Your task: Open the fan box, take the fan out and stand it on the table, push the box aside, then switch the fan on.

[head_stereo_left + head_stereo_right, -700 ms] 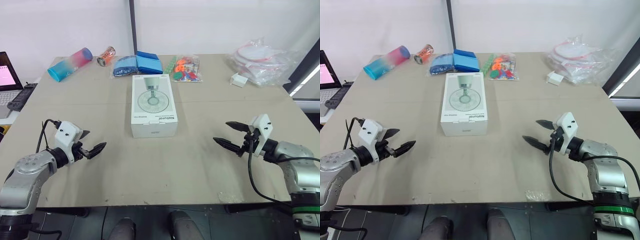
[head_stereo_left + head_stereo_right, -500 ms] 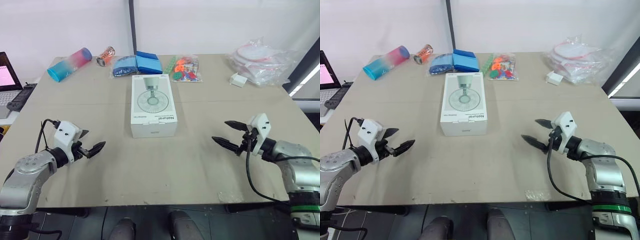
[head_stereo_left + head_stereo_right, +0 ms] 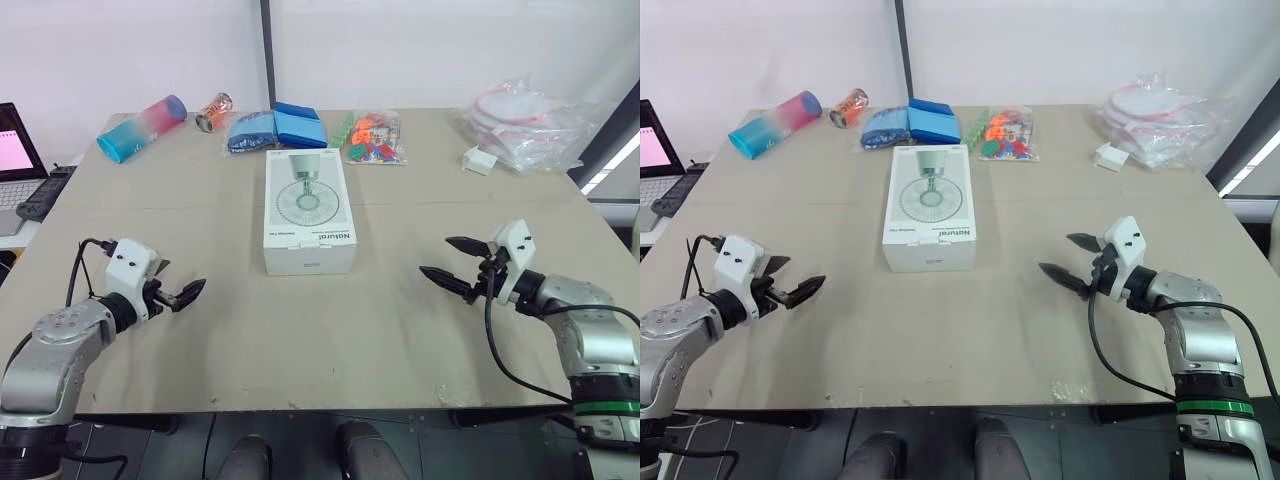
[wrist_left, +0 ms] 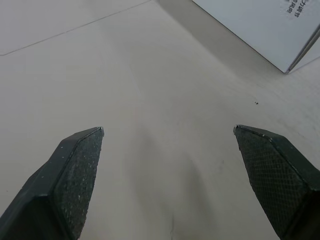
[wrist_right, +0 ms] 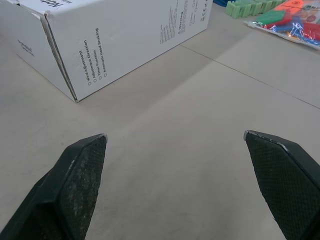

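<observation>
The white fan box (image 3: 308, 210), lying flat in the middle of the surface (image 3: 400, 330), carries the word "Natural" in dark letters along the near edge of its top face, below the drawing of a fan. The finer print beside it is too small to read. In the right wrist view, the box's right side lists four bulleted lines: "Wind Adjustment", "Adjustment Direction", "Silent Function" and "Automatic Head Shaking". Farther along that side is a block of smaller print that cannot be made out. In the left wrist view, a corner of the box shows tiny lettering, also unreadable.
</observation>
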Tool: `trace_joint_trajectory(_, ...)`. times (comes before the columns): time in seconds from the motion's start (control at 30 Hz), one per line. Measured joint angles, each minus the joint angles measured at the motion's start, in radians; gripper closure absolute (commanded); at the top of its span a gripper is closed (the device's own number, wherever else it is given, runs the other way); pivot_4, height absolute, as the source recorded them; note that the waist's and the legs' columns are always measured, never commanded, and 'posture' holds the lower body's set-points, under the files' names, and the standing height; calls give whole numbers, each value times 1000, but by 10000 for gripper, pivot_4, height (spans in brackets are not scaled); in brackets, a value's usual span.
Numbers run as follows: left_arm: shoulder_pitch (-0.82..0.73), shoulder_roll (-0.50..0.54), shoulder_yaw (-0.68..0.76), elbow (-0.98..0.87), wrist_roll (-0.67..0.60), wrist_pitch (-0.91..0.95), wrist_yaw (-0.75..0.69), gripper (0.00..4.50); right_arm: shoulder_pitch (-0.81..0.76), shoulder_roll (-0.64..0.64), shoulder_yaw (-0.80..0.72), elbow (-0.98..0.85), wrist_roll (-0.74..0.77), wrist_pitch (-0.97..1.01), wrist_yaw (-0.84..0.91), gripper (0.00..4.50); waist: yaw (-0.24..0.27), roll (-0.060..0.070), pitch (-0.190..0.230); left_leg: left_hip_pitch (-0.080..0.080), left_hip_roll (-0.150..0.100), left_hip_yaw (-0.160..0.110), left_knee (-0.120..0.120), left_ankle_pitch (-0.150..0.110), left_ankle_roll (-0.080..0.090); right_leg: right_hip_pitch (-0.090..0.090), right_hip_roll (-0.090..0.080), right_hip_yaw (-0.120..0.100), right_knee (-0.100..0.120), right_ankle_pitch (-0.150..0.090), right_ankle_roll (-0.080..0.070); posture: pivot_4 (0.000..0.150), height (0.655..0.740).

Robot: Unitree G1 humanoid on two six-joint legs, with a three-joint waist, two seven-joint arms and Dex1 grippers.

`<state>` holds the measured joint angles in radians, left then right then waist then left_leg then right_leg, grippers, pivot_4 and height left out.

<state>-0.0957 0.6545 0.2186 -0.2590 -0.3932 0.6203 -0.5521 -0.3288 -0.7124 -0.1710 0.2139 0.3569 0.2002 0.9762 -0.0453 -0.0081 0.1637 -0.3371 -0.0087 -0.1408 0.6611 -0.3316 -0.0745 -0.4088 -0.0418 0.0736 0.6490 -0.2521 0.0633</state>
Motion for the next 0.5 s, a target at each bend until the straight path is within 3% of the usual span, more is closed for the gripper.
trace_joint_trajectory(0.17,-45,-22,1,-6,-17,17,20,744,-1,6,11,-1,0,-2,5,0,0,0,0,0,0,0,1,0,0,0,0,0,0,0,0,1500,7400)
trace_joint_trajectory(0.33,-190,-62,8,-47,-80,49,41,13543,-40,23,16,-18,2,1,3,0,1,0,0,-1,0,0,3,0,0,0,0,0,0,0,1,1500,7400)
trace_joint_trajectory(0.4,-245,-63,-30,-52,-82,56,34,22214,-69,37,20,-43,10,15,2,0,-1,0,0,-1,0,0,3,2,-3,0,0,0,0,0,1,1500,7400)
trace_joint_trajectory(0.5,-281,-86,-103,-34,-72,56,18,31616,-95,51,40,-68,13,27,3,0,-1,0,0,-1,0,0,3,2,-3,0,1,0,0,1,1,1500,7400)
